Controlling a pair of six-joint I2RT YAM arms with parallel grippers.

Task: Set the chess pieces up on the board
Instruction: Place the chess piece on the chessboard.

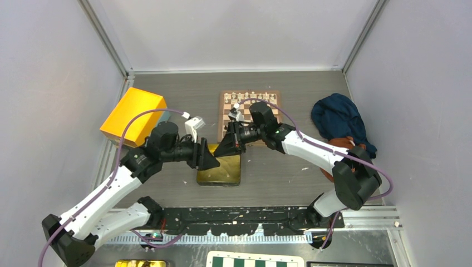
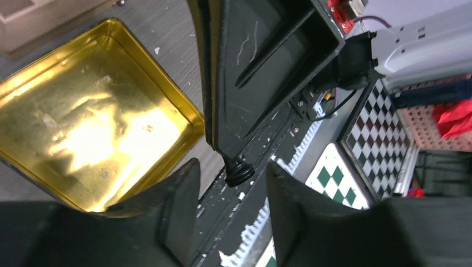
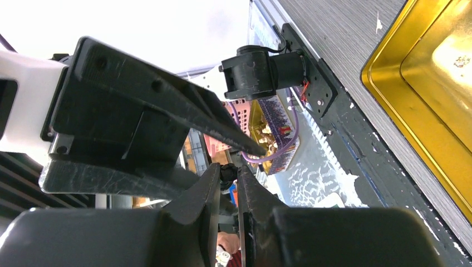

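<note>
**Jaws meet over the gold tin, black piece between them**

Jaws on the right gripper (image 1: 224,147) are drawn in narrow, pinching a small black chess piece (image 2: 238,173) at the very tips. The right wrist view shows only a thin gap, with something dark lodged in it.

Left gripper (image 1: 214,158): jaws spread. In the left wrist view its two fingers (image 2: 179,203) flank the black piece, one on each side, with daylight on both. No contact that I can make out.

The two grippers point at each other, tip to tip, above the gold tin (image 1: 220,173). The tin sits on the worktop (image 1: 178,94), just on the near side of the board (image 1: 225,114). It is open, its shiny floor bare where the left wrist view shows it.

The board lies at mid-worktop toward the far wall, with brown and cream squares and a wooden rim. The right arm reaches across its near half and hides those squares. A line of chess pieces (image 1: 250,97) stands along its far rows, light ones by the look of them. They are too small to name by type, and I cannot count them reliably.

Elsewhere:
- An orange box (image 1: 133,114) sits far left, well apart from the board.
- A dark blue cloth (image 1: 338,119) is bunched to the right of the board.
- A green-and-white checkered board (image 1: 253,260) lies at the near edge, behind the arm bases.
</note>
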